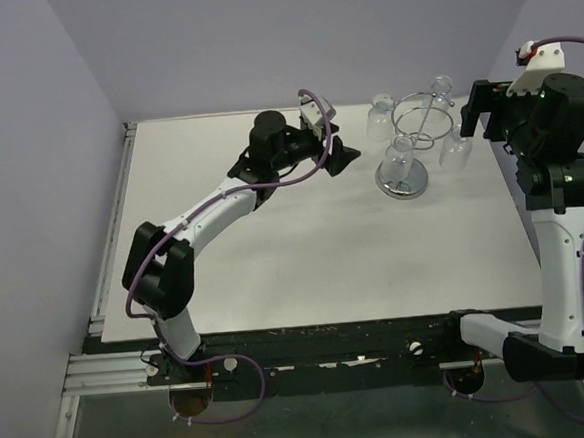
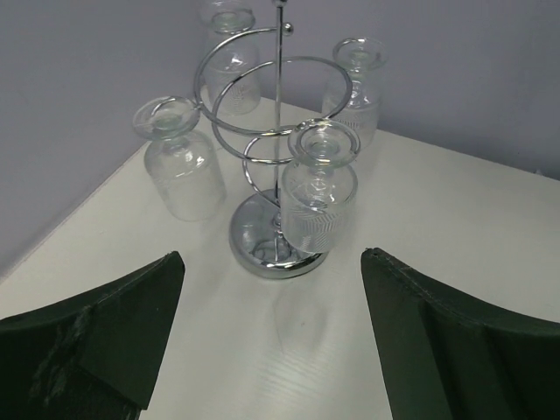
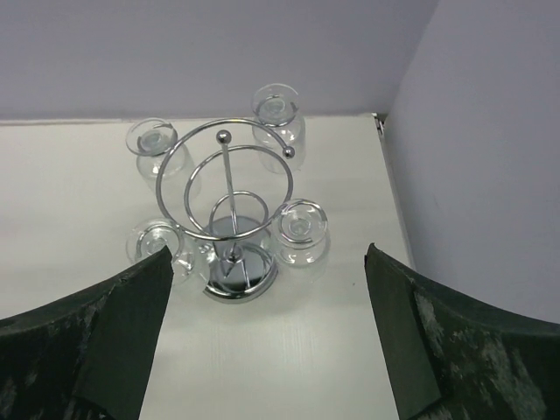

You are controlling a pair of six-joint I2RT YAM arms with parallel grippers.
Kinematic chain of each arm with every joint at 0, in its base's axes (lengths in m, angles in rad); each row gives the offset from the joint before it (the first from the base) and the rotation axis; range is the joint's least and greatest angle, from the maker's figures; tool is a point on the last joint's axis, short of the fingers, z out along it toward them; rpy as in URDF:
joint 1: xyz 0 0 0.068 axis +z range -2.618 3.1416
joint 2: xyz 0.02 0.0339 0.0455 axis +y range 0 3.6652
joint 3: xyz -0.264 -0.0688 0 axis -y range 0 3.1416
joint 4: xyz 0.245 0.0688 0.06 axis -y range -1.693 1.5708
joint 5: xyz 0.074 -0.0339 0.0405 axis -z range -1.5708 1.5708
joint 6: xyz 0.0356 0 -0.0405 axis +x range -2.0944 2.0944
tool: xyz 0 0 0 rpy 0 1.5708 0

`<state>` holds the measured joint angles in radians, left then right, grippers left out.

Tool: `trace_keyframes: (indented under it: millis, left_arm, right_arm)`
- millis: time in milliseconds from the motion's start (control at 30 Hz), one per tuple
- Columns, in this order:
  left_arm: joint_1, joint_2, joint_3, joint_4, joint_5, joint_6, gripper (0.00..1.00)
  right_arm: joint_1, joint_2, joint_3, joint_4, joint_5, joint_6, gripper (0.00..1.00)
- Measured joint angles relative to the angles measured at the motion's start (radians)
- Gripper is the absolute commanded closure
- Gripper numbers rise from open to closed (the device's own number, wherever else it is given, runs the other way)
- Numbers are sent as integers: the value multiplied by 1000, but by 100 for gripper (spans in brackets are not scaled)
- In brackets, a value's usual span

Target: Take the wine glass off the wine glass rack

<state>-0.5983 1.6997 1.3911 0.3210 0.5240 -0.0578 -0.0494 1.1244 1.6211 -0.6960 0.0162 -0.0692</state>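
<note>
Found the wine glass rack (image 1: 423, 122) upright toward the far right corner of the table (image 1: 305, 268), near the back wall (image 1: 260, 41) and the right wall (image 3: 490, 175). Counted 4 glasses hung foot-up from its ring, bowls down, none off yet. Took the wine glass (image 2: 319, 188) nearest the left gripper (image 2: 271, 337) as the likely target; hangs in front of the stem, just above the mirrored base. Logged left gripper as spread wide, empty, aimed at that glass, not touching. Logged right gripper (image 3: 267, 337) likewise spread wide, empty, looking down on the rack from the right. Could topple the rack by dragging the glass sideways against its hook. Could clip the neighbouring glass (image 2: 179, 171) with a finger on the way in. Could lose grip on smooth, curved glass. Open room toward the near and left side for backing out; little behind or right of the rack, with walls and the right arm close.
</note>
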Motion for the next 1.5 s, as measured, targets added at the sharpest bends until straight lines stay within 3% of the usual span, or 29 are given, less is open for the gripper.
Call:
trace_keyframes:
  millis: [500, 1200, 1500]
  left_arm:
    - [-101, 368, 159, 218, 11, -40, 1]
    - [-169, 594, 362, 306, -60, -10, 1]
    - [-183, 635, 410, 304, -91, 6, 13]
  right_arm:
    - [-34, 159, 34, -40, -44, 43, 0]
    - [-37, 192, 63, -54, -93, 54, 0]
    - [-38, 192, 63, -55, -93, 54, 0]
